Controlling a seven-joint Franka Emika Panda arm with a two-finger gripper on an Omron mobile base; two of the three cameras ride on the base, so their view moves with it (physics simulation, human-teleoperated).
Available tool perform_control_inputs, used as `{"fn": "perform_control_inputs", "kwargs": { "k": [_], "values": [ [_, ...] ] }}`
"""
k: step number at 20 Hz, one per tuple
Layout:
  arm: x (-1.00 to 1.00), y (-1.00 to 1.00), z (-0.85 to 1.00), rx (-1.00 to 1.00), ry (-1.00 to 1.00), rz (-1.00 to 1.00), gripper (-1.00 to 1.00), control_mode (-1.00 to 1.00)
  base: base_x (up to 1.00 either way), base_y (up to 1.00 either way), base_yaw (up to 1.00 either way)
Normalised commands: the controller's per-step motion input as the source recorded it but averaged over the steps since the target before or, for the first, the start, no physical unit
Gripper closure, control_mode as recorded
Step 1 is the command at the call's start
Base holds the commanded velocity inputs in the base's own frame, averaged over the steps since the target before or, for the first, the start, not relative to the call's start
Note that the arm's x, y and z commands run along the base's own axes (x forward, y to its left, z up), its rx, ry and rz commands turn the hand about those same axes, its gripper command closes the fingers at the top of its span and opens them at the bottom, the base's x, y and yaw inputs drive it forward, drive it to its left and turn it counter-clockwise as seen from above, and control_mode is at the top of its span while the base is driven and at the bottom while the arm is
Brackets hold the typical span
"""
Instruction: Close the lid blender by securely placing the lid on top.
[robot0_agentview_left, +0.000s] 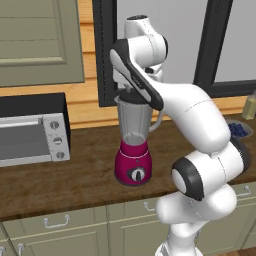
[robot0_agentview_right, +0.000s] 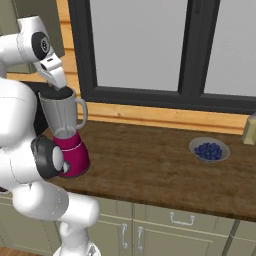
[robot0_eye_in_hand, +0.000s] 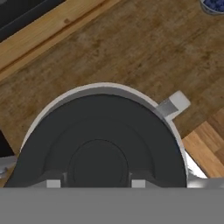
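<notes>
the gripper (robot0_eye_in_hand: 95, 183) fingertips show near the hand view's bottom edge. the arm hides only the right part of the blender (robot0_agentview_left: 134, 145) rim in the left base view.

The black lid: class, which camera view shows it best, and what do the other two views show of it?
The hand view: the lid appears as a broad dark disc inside the blender jar's pale rim. In the left base view the arm hides only part of it at the jar's mouth. The right base view shows most of the lid's dark top under the gripper.
</notes>
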Motion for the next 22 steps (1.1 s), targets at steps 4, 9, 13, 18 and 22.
{"fn": "perform_control_inputs", "kwargs": {
  "k": [4,9,13,18,22],
  "values": [
    [-0.07,0.02,0.0,-0.01,-0.08,-0.02,1.0,-1.0,0.0,0.0,0.0],
    [-0.08,0.07,-0.05,-0.12,-0.1,0.0,1.0,-1.0,0.0,0.0,0.0],
    [-0.03,0.01,-0.08,-0.1,-0.04,0.0,1.0,-1.0,0.0,0.0,0.0],
    [0.0,0.0,-0.06,0.0,0.0,0.0,1.0,-1.0,0.0,0.0,0.0],
    [-0.07,0.0,-0.22,0.0,-0.01,0.0,1.0,-1.0,0.0,0.0,0.0]
  ]
}}
